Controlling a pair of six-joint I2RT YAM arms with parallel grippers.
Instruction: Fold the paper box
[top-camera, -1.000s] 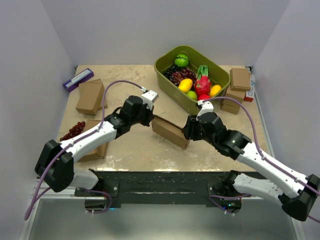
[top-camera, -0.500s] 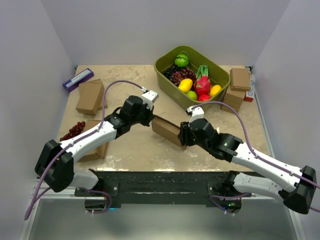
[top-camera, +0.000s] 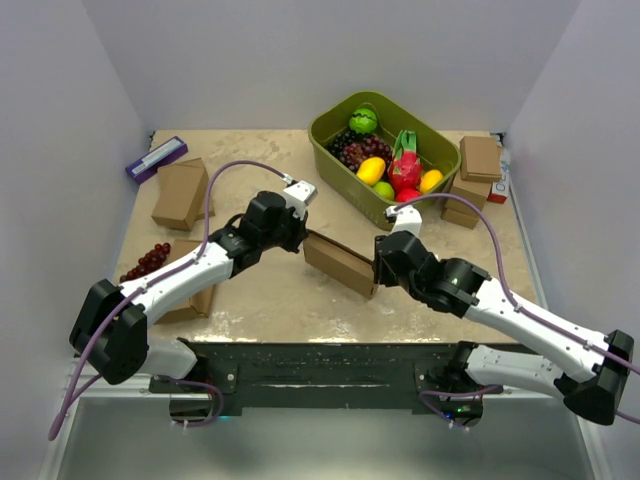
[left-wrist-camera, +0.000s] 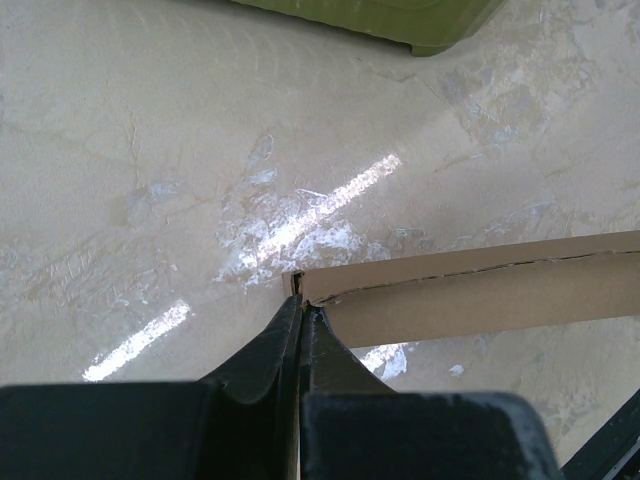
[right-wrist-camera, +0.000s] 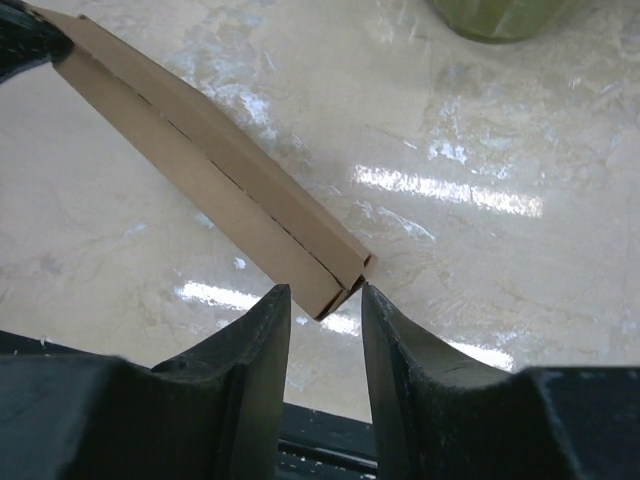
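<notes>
The paper box (top-camera: 340, 263) is a partly folded brown cardboard piece held above the table's middle between both arms. My left gripper (top-camera: 303, 238) is shut on its left corner; in the left wrist view the fingertips (left-wrist-camera: 300, 305) pinch the cardboard edge and the box (left-wrist-camera: 480, 295) runs off to the right. My right gripper (top-camera: 378, 272) is at the box's right end. In the right wrist view its jaws (right-wrist-camera: 325, 292) stand open on either side of the end of the box (right-wrist-camera: 210, 190), the right fingertip close to the corner.
An olive-green tub (top-camera: 335, 130) of toy fruit stands at the back right. Smaller cardboard boxes lie at the left (top-camera: 180, 193), under the left arm (top-camera: 195, 300) and at the right (top-camera: 478, 160). Grapes (top-camera: 148, 262) and a purple box (top-camera: 156, 158) lie at the left.
My right arm swung in toward the box's right end and its jaws narrowed a little. The left arm and its grip have not moved.
</notes>
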